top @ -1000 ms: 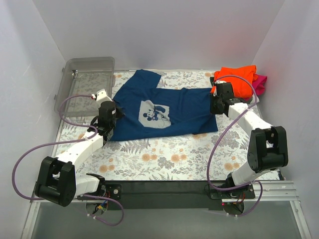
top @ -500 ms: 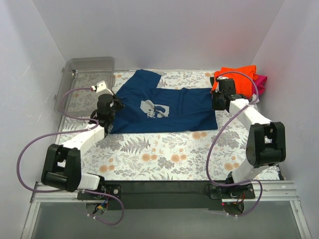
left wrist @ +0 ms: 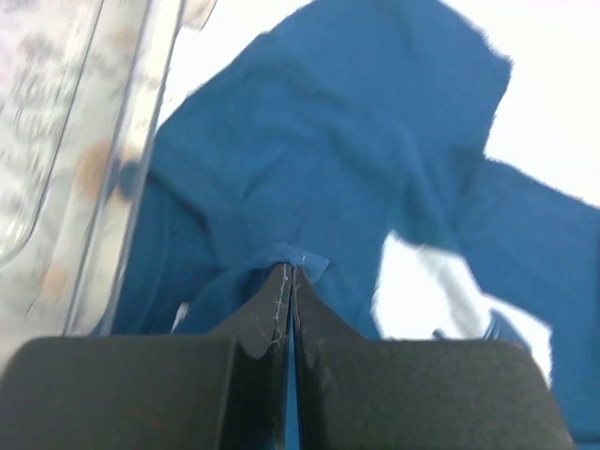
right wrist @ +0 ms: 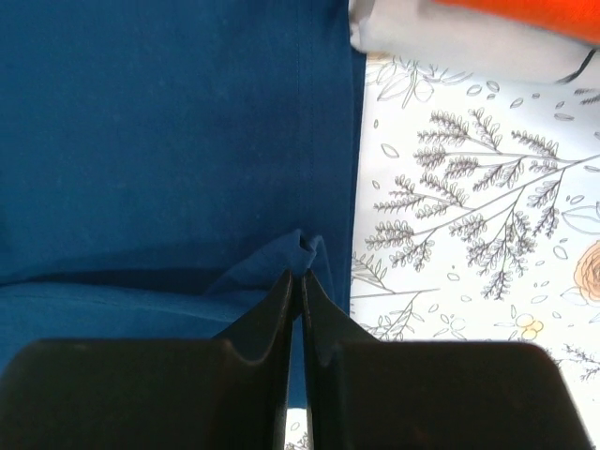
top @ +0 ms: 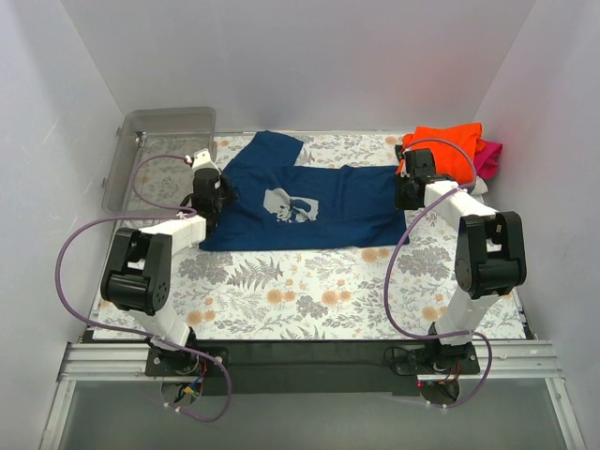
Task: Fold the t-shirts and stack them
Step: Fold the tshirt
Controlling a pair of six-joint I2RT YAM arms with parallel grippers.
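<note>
Here, I hold the navy t-shirt [top: 347, 202], spread on the table [top: 309, 291], with the left gripper [left wrist: 289, 274] and right gripper [right wrist: 300, 274] each pinched closed on an opposite edge, presumably so the fold goes over evenly.

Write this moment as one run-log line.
step: folding navy t-shirt | left gripper: shut on its left edge | right gripper: shut on its right edge | orange t-shirt: far right corner

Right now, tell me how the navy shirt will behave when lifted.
Probably floppy: the navy shirt puckers where the left gripper and right gripper pinch its edges. Likely light: the cloth looks thin at the pinch. It would probably sag between the two grips.
</note>
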